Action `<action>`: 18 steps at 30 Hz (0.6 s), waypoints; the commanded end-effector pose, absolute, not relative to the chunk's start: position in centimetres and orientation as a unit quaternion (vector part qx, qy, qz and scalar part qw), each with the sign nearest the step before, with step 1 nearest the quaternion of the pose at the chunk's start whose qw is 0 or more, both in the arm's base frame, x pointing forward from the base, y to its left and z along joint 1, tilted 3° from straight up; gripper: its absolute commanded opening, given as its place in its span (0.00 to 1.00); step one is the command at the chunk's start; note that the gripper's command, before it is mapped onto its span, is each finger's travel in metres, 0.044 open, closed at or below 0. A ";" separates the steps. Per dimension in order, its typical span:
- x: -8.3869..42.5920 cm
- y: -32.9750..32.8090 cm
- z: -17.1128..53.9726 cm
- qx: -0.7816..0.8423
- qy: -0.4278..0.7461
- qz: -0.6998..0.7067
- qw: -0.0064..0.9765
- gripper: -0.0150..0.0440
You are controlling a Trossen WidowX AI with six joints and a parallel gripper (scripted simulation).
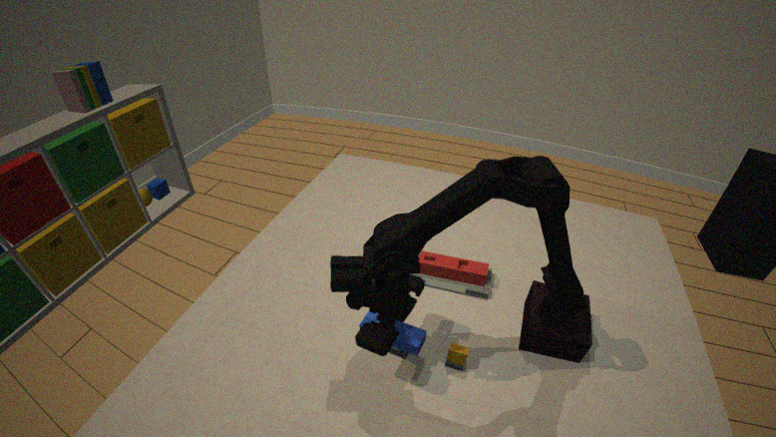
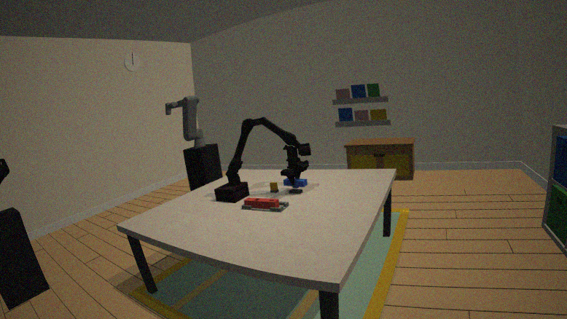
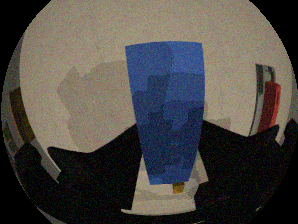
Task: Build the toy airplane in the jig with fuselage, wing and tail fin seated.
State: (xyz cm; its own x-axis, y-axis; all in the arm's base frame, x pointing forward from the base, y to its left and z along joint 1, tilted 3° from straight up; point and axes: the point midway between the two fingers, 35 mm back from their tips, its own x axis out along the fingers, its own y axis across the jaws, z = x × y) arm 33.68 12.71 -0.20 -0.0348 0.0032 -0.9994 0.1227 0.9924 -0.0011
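Note:
The blue wing (image 1: 410, 336) (image 2: 301, 182) (image 3: 167, 90) is between the fingers of my gripper (image 1: 388, 327) (image 2: 293, 180) (image 3: 168, 123), which is shut on it near its middle. The wing hangs a little above the table, with a shadow under it. The red fuselage (image 1: 456, 267) (image 2: 262, 203) (image 3: 271, 102) lies in the cradle of the grey jig (image 1: 446, 285) (image 2: 283, 205) (image 3: 259, 92), its two dark sockets facing up. The small yellow tail fin (image 1: 457, 354) (image 2: 273, 186) (image 3: 178, 188) stands on the table between the wing and the arm's base. The wing's tab is hidden.
The arm's dark base (image 1: 555, 322) (image 2: 231, 191) stands on the pale table (image 1: 260, 325) (image 2: 245, 237), beyond the tail fin from the gripper. The jig is off to one side of the wing. A cube shelf (image 1: 176, 146) stands on the floor away from the table.

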 end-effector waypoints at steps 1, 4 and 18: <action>34.0 12.8 1.5 0.042 0.714 -0.037 0.698 0.25; 34.1 12.8 2.4 0.043 0.714 -0.038 0.698 0.25; 34.0 12.7 6.8 0.047 0.714 -0.042 0.698 0.25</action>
